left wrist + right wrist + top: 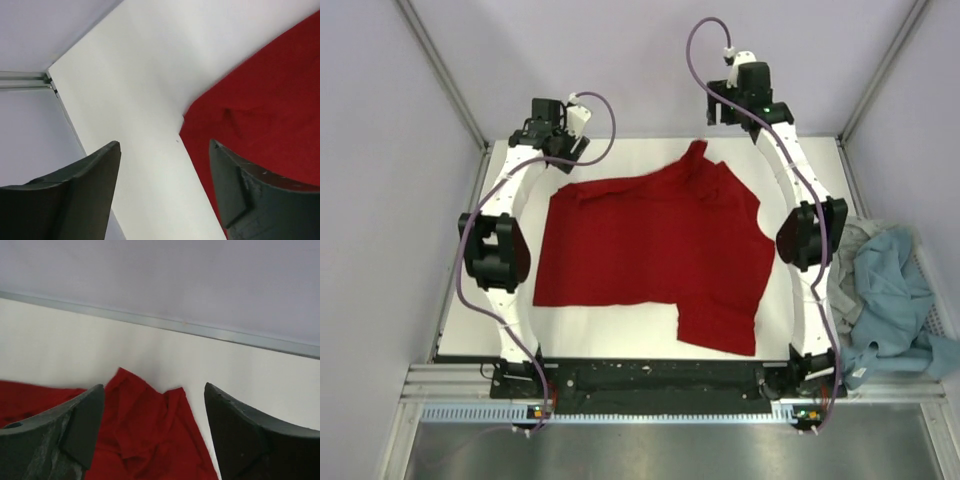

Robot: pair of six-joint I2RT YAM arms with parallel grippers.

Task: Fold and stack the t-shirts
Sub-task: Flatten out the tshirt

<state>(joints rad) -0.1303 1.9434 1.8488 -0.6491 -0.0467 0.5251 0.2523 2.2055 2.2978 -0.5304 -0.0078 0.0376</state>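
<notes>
Two grippers hang over the far side of the table, both with jaws spread wide and nothing between them. The left gripper [552, 130] sits near the far left corner. In its wrist view its dark fingers [75, 200] frame bare white surface, with the edge of the red cloth running in beside the right-hand finger. The right gripper [725, 100] is above the far edge, right of centre. Between its fingers [250, 440], lower down, lies a bunched red peak of cloth, not gripped.

Three t-shirts are in view, one of each colour. The red t-shirt [660, 245] lies spread across the middle of the table, mostly flat on the left. It is rumpled at the far right, where a point of cloth reaches toward the far edge, and one flap hangs down toward the near right. The teal-blue t-shirt [895, 290] and the light grey t-shirt [845, 265] are crumpled together in one heap off the right side of the table, beside the right arm, the grey one nearer the table. That heap sits in a white bin.

One white table [620, 335] bears the red shirt. Pale lilac walls [380, 200] close it in on three sides. A metal rail [200, 330] runs where the far wall meets the table.
</notes>
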